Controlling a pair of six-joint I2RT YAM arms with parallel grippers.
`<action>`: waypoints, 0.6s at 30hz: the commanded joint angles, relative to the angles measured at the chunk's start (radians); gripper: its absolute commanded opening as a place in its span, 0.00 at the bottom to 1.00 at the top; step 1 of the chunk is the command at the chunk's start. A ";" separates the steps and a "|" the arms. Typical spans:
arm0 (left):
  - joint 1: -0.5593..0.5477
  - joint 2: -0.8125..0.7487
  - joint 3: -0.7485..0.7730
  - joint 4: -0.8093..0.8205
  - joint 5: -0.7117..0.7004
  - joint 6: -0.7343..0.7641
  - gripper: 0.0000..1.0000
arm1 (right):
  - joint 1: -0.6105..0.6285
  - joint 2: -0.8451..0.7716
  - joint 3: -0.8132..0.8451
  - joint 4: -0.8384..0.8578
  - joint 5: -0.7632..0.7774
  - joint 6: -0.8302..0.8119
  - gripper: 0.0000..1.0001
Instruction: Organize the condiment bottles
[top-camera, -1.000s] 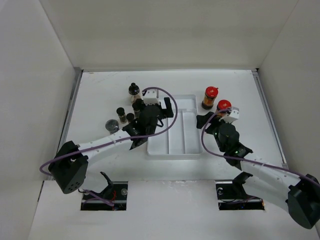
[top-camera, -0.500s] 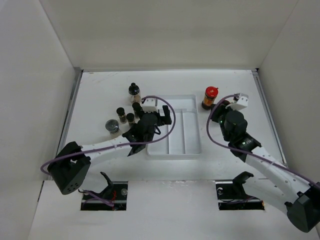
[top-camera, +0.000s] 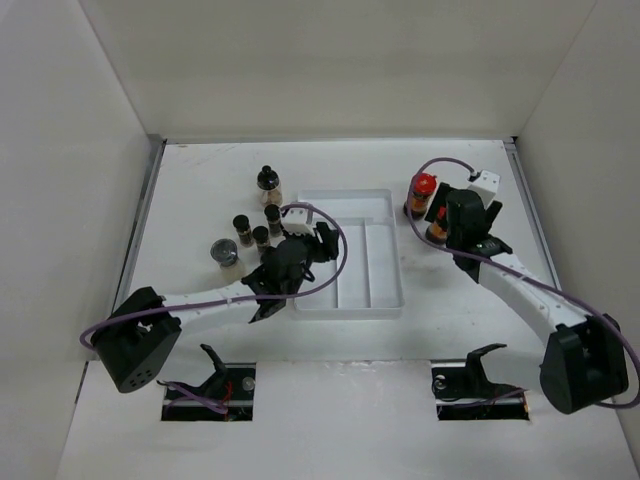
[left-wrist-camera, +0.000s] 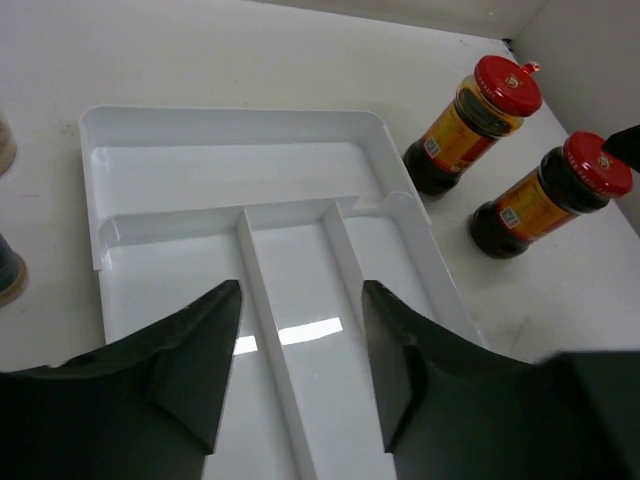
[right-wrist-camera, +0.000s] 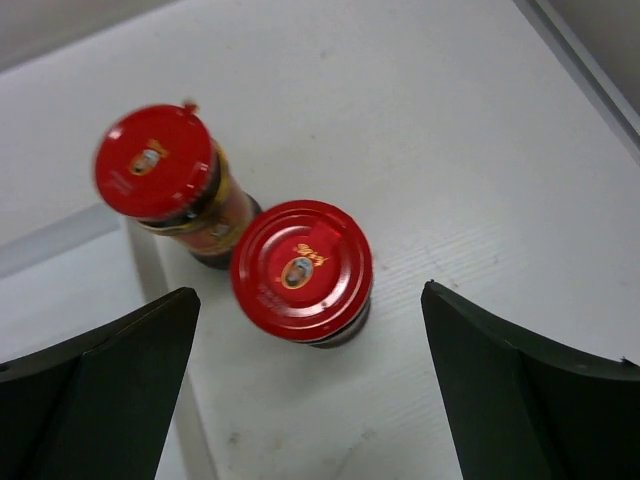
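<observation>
My right gripper (right-wrist-camera: 310, 288) gapes astride one red-capped jar (right-wrist-camera: 301, 270), second jar (right-wrist-camera: 155, 162) crowding beside; left gripper (left-wrist-camera: 300, 285) parted, empty, over tray (left-wrist-camera: 230, 115).

A red-capped bottle (right-wrist-camera: 301, 268) crowds its twin (right-wrist-camera: 155, 165) and the tray wall (left-wrist-camera: 428, 245); table (right-wrist-camera: 480, 180) rightward lies free.

Wide-open right end effector (right-wrist-camera: 308, 295), narrower (empty) left end effector (left-wrist-camera: 302, 300)
</observation>
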 joint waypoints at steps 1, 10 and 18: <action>-0.006 -0.012 -0.019 0.109 0.035 -0.010 0.55 | -0.038 0.037 0.057 -0.011 -0.007 -0.024 1.00; -0.009 -0.003 -0.038 0.149 0.038 -0.005 0.73 | -0.082 0.163 0.115 0.012 -0.100 -0.004 1.00; -0.002 0.008 -0.039 0.154 0.040 -0.011 0.73 | -0.110 0.223 0.104 0.043 -0.142 0.029 1.00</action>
